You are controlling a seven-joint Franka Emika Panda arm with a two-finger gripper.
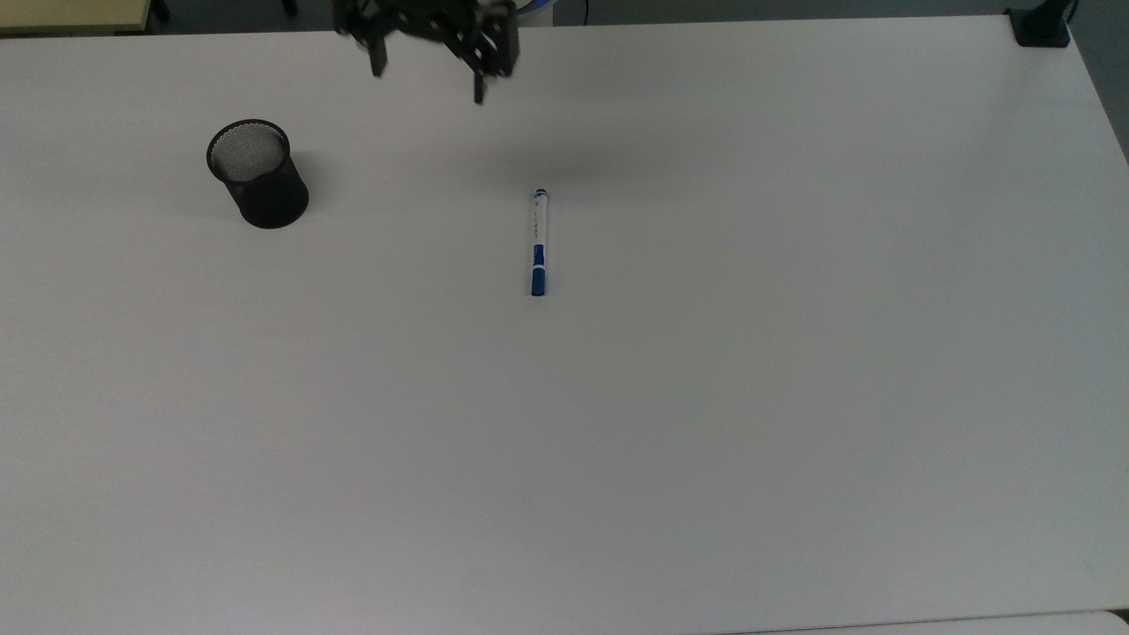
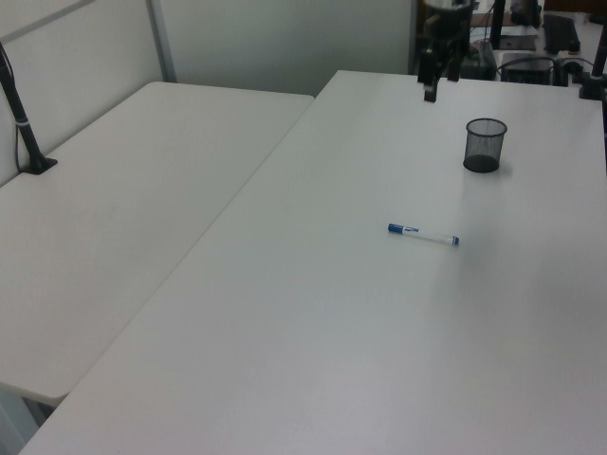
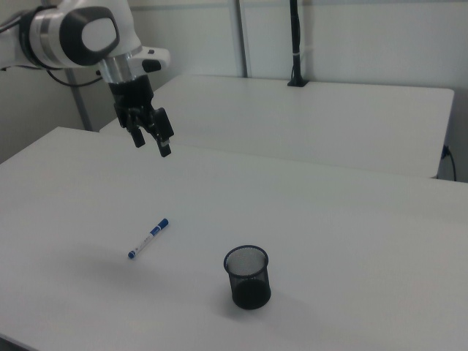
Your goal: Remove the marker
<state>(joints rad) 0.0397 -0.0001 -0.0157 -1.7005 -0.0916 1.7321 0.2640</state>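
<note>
You see the marker [image 1: 539, 242] lying flat on the white table [image 1: 794, 397], out in the open, with nothing touching it. In the top view it lies almost straight up and down the picture, with the blue cap at the lower end and the small blue tail at the upper end. In the left view the marker [image 2: 423, 235] lies nearly across the picture, cap toward the left view's left. In the right view the marker [image 3: 148, 238] lies on a slant, cap at the upper right end.

The gripper [image 1: 429, 75] hangs in the air near the top edge of the top view, well apart from the marker and above the far part of the table. Its two fingers are spread wide and there is nothing between them. In the right view the gripper [image 3: 151, 141] points downward at the end of the white arm [image 3: 80, 33], high above the table and straight above the marker in the picture. In the left view the gripper [image 2: 434, 83] is near the far edge of the table.

The black mesh cup [image 1: 257, 175] stands upright on the table, toward the top view's left, well apart from the marker. You can look into its open mouth, and it holds nothing. In the right view the cup [image 3: 248, 277] stands nearer to the camera than the marker, to the right view's right of it.
</note>
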